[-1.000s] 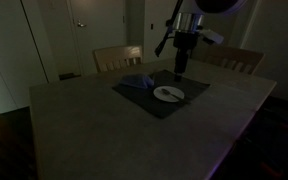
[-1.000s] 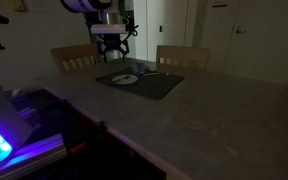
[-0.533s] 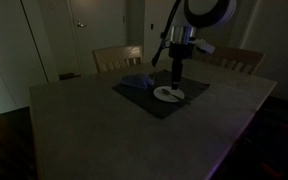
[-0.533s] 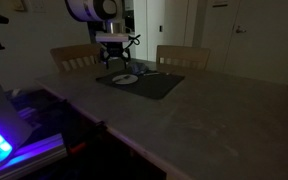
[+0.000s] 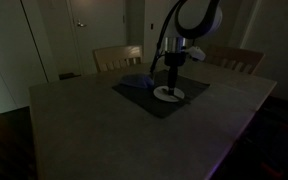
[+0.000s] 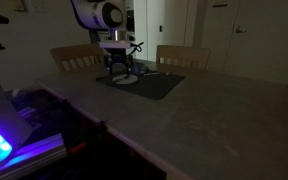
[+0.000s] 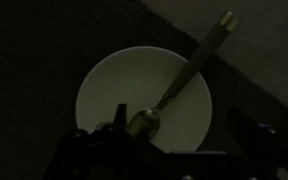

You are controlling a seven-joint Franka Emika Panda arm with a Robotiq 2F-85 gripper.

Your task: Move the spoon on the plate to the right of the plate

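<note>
Now my claw hangs open just above the plate; the spoon lies on it, bowl near my jaws, handle slanting up-right past the rim in the wrist view.

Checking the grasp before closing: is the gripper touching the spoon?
Cannot tell. In the wrist view the gripper is close to the spoon on the plate, but darkness hides any contact or gap.
</note>
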